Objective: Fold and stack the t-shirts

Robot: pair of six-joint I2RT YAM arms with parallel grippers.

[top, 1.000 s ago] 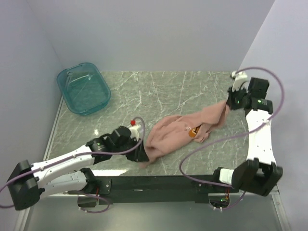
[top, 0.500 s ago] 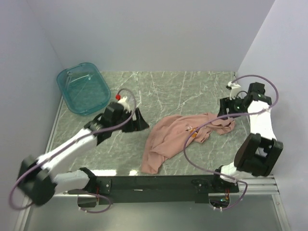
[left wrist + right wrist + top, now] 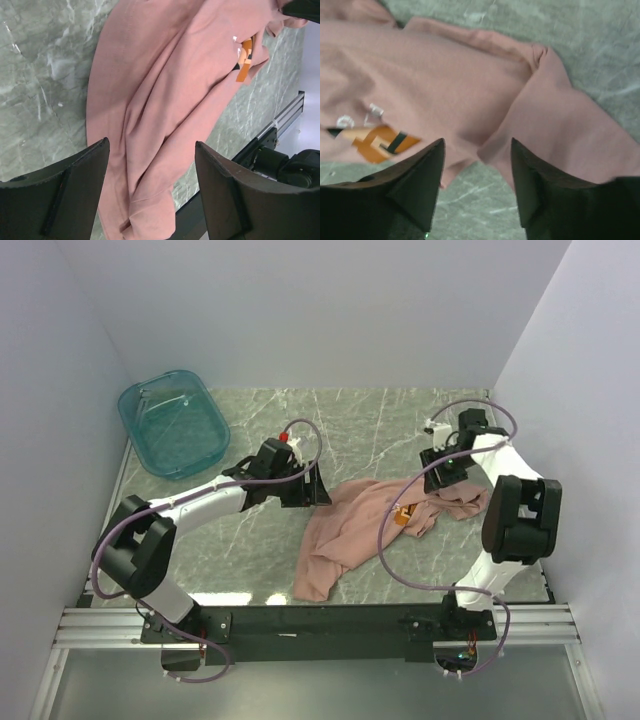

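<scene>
**Operator:** What is being changed against the earlier views?

**Technician:** The left gripper (image 3: 320,490) is being brought across the table (image 3: 350,430) to the left edge of the t-shirt (image 3: 365,525). The right gripper (image 3: 438,478) is being shifted inward over the right part. The t-shirt, stretched between both a second ago, is lying crumpled at mid-table.

**Operator:** How are the jaws being held?

**Technician:** The left pair is being held wide apart, the right pair is being closed, and nothing is being gripped. Pink cloth is being framed between the fingers (image 3: 75,195) in each wrist view. Contact cannot be told.
</scene>
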